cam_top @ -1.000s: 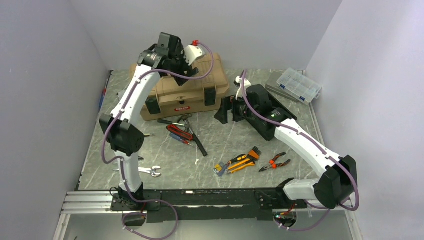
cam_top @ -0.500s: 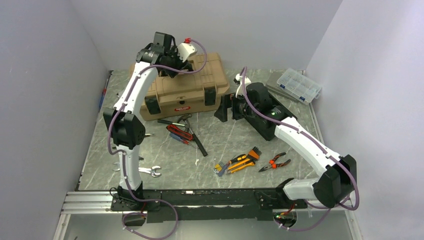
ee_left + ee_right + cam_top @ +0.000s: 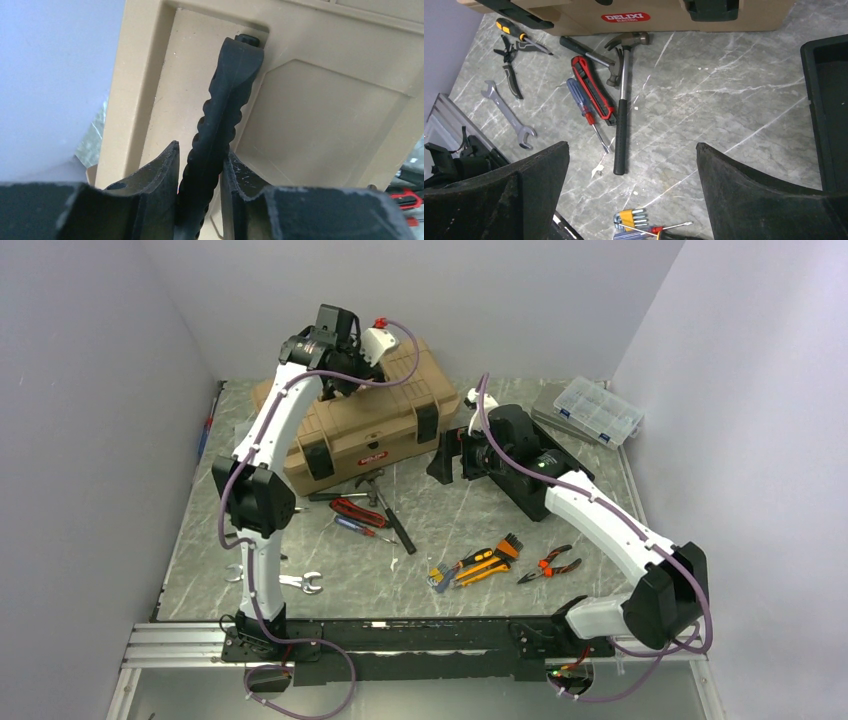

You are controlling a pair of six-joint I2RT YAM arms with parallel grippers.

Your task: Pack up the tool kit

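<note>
1. tan toolbox point(image 3: 395, 410) sits at the table's point(image 3: 450, 530) far left; only the left wrist view shows the left fingers point(image 3: 155, 175) pinching its black lid handle point(image 3: 220, 105).
2. right fingers point(image 3: 531, 175) hang spread wide above hammer point(image 3: 621, 125) and wrench point(image 3: 506, 112), black tray point(image 3: 824, 100) alongside.

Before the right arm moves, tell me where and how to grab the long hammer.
Probably the black rubber grip of the hammer, near its free end, coming straight down and gripping across the handle. It lies flat; its head sits close to the toolbox, and a red knife and a screwdriver crowd one side higher up.
</note>
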